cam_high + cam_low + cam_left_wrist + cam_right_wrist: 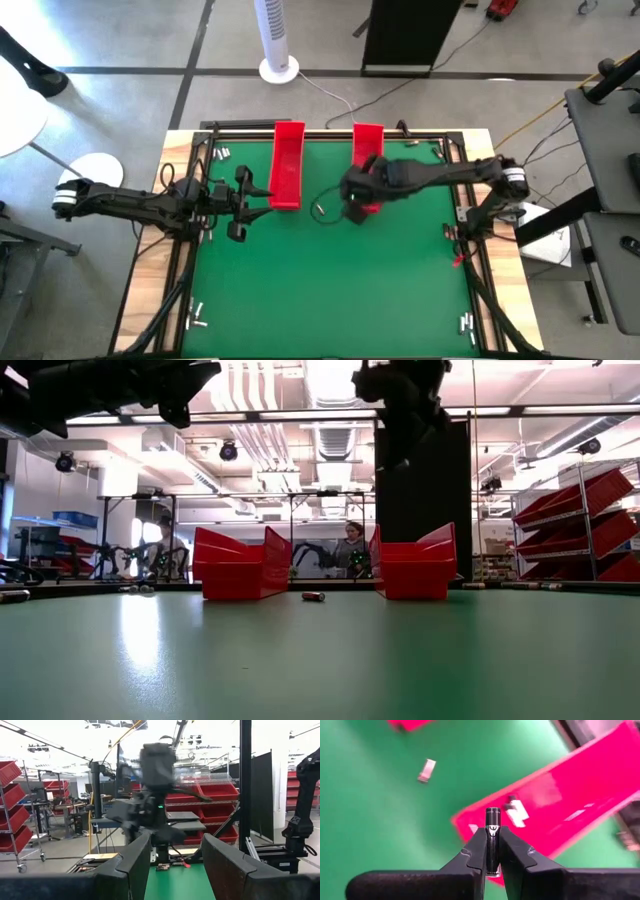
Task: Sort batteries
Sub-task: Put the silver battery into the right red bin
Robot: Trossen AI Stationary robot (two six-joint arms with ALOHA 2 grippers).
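My right gripper hangs above the near end of the right red tray, shut on a dark battery. In the high view it is at the middle of the table. A second red tray stands to its left. One battery lies on its side on the green mat between the trays, and another blurred one lies in the right tray. My left gripper waits open at the table's left, with nothing between its fingers. My right gripper pinches the battery's sides between its two fingers. The battery lies along the fingers, and its free end sticks out past the fingertips. The fingers slant down from above. The battery is lifted clear, over the tray's near end.
Loose batteries lie on the green mat at the far left, near left and near right. A black cable loop hangs by the right gripper. The green mat stretches toward the near edge.
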